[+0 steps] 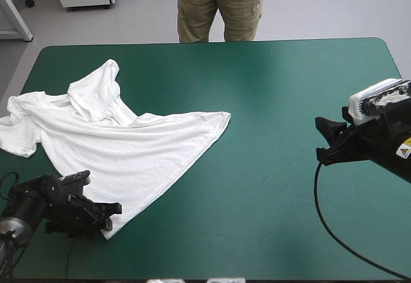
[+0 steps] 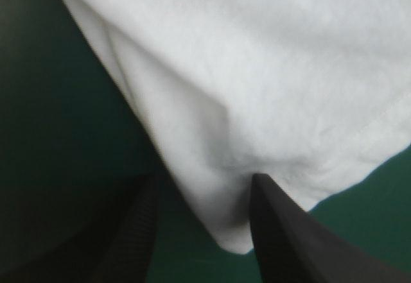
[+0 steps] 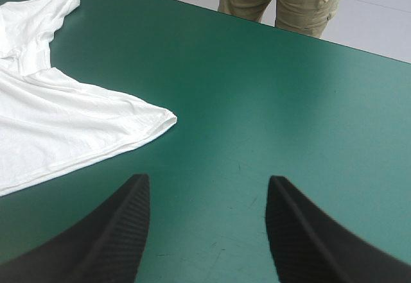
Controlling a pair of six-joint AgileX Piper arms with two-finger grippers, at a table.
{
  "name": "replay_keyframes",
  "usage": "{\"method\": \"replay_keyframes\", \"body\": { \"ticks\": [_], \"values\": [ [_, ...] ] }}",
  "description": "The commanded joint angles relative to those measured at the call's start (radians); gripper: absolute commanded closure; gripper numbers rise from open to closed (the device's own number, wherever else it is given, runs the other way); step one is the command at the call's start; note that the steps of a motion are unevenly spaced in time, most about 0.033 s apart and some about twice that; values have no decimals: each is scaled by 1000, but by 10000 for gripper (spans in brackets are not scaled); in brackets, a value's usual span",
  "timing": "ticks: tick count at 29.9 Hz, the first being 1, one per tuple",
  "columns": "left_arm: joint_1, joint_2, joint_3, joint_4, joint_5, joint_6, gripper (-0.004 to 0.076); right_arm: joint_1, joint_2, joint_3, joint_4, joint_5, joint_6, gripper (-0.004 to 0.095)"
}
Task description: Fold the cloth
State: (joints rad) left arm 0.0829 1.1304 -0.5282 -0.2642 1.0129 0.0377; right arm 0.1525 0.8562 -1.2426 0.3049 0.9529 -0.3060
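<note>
The white T-shirt lies spread but rumpled on the left half of the teal-green table, one sleeve folded over near the collar. My left gripper sits low at the shirt's near corner. In the left wrist view the gripper is open, and that corner of the T-shirt lies between its black fingers. My right gripper hovers open over bare cover at the right side, far from the cloth. In the right wrist view the gripper has nothing between its fingers, and the T-shirt lies well ahead and to one side.
A black cable hangs from the right gripper. Bare teal-green cover stretches from the shirt's right hem corner to the right edge.
</note>
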Motion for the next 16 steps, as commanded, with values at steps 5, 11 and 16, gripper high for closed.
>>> {"method": "replay_keyframes", "body": {
  "ticks": [5, 11, 16],
  "values": [
    [-3, 6, 24, -56, -59, 10, 619, 2, 1, -22, 20, -77, -9, 399],
    [-3, 48, 24, -60, -128, 8, 724, 2, 1, -22, 20, -75, -11, 399],
    [-3, 111, 22, -66, -138, 36, 733, 2, 1, -22, 18, -76, -12, 399]
  ]
}}
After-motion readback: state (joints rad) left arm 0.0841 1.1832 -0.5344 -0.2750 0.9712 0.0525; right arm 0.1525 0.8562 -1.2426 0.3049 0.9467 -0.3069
